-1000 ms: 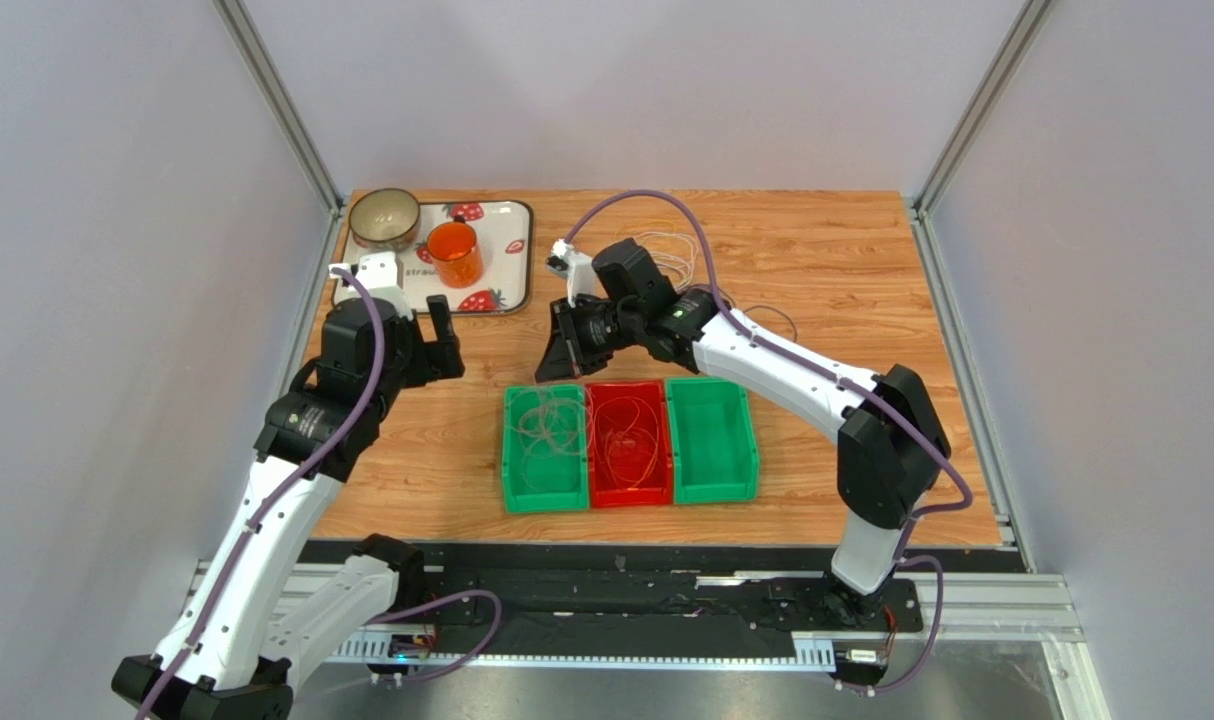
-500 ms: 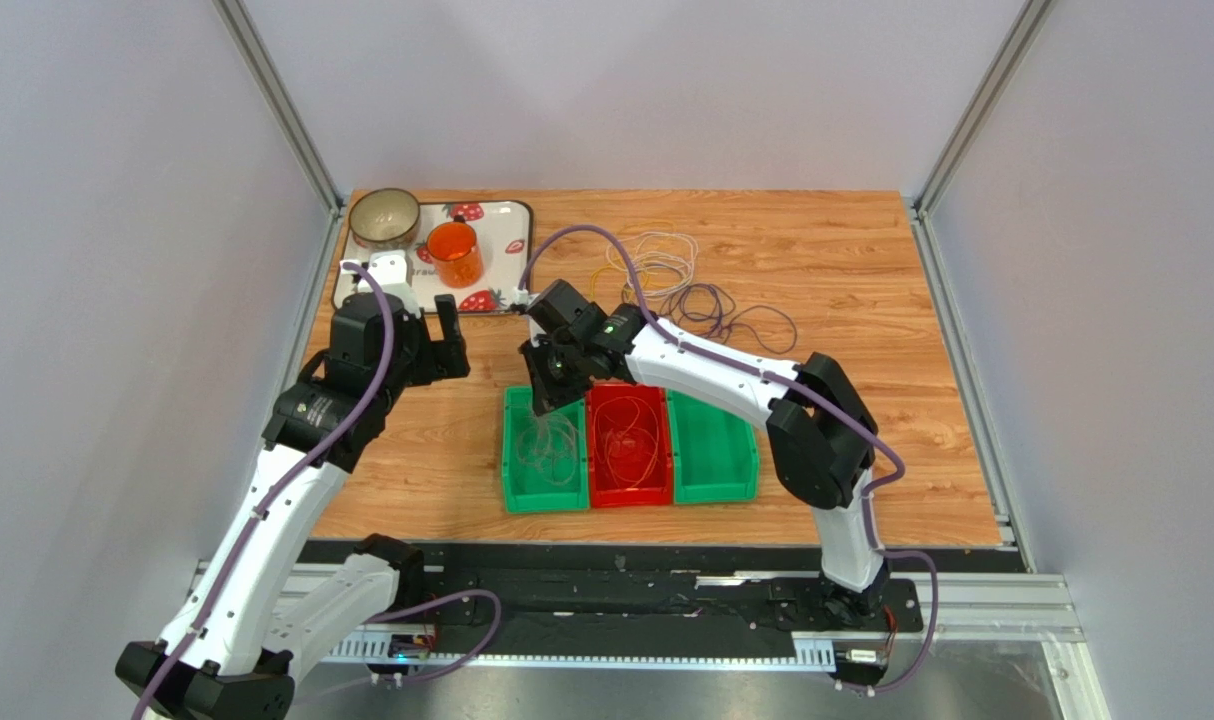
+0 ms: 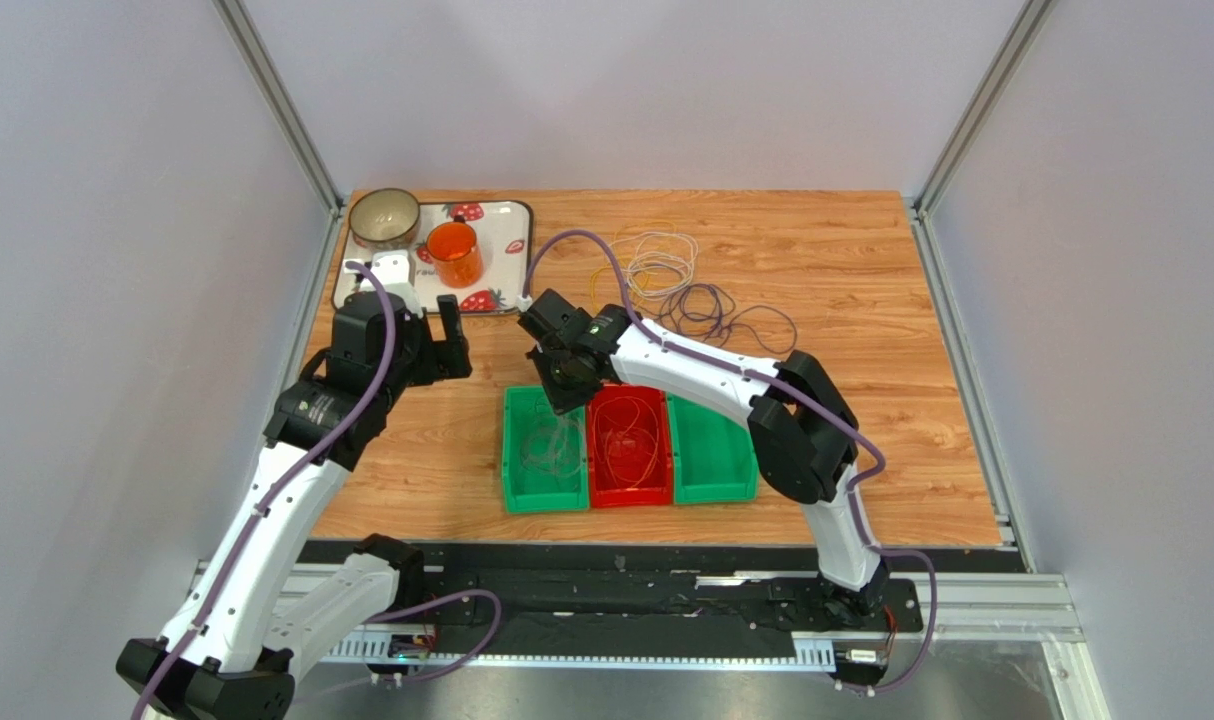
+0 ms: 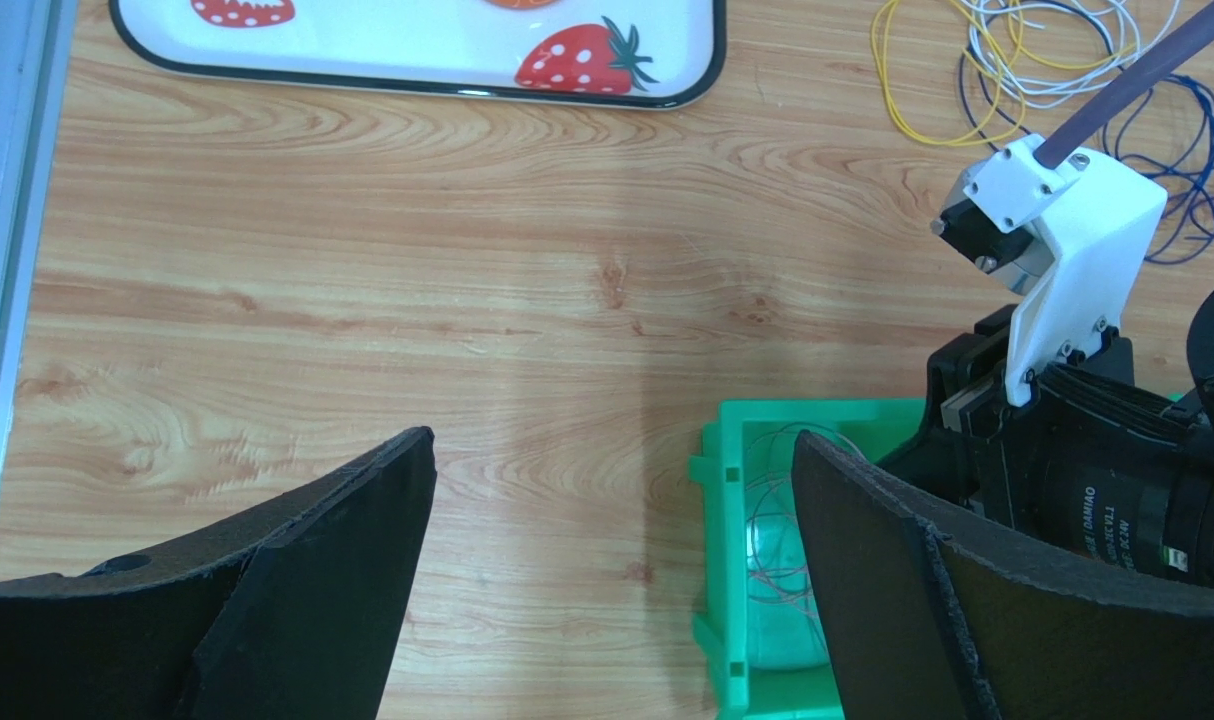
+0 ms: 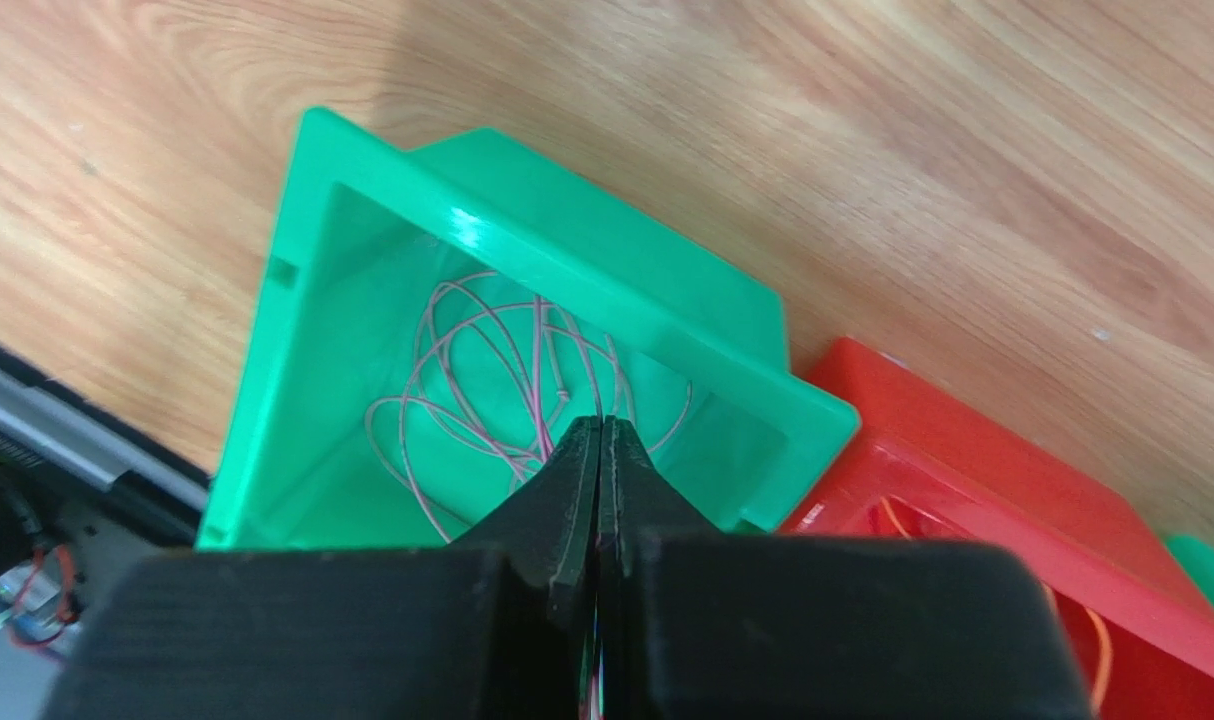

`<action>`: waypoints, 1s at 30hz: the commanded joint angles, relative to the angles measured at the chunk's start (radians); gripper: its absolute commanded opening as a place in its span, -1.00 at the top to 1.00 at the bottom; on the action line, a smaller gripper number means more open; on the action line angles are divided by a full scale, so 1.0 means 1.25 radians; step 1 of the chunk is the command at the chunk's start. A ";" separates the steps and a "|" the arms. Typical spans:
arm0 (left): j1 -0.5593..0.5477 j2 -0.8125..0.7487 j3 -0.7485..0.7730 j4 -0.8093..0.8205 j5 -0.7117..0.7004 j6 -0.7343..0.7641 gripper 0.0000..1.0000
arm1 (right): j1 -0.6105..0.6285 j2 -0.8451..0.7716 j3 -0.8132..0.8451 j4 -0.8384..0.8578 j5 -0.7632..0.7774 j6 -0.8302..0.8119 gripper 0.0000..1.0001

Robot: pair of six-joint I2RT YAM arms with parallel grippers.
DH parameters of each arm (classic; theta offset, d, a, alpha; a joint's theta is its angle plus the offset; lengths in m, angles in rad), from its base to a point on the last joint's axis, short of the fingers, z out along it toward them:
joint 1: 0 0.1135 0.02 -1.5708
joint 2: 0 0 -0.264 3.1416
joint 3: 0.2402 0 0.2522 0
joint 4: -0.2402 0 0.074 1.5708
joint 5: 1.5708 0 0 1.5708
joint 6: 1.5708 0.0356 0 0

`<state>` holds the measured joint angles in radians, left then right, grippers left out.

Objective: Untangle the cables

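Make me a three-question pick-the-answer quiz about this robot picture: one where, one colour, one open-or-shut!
1. Where is the right gripper? A: above the left green bin. B: above a sink. C: inside a drawer.
2. What colour is the middle bin? A: blue. B: red. C: yellow.
3. How is the left gripper? A: shut tight. B: shut on a spoon. C: open, empty.
Answers: A, its wrist camera looks into that bin; B, green bins flank it; C, its jaws stand wide apart.

Bright, even overhead light; soft shadows on the table (image 3: 869,300); faint glare on the green bin (image 5: 478,225) rim
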<state>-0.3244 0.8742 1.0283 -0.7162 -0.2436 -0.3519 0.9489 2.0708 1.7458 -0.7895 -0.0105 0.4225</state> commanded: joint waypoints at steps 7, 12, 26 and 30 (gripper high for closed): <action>0.006 0.006 0.024 0.020 0.028 0.001 -0.91 | 0.013 -0.026 0.054 -0.040 0.038 -0.019 1.00; 0.006 0.004 0.022 0.017 0.028 -0.002 -0.90 | 0.030 0.006 0.086 -0.037 -0.041 -0.032 1.00; 0.006 0.001 0.020 0.017 0.029 -0.003 -0.90 | 0.037 -0.071 0.072 -0.023 0.001 -0.056 0.07; 0.006 0.000 0.019 0.016 0.028 -0.003 -0.90 | 0.036 -0.099 0.051 -0.019 0.049 -0.062 0.06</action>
<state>-0.3244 0.8810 1.0283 -0.7143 -0.2180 -0.3534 0.9958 2.0464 1.8221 -0.8368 -0.0277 0.3683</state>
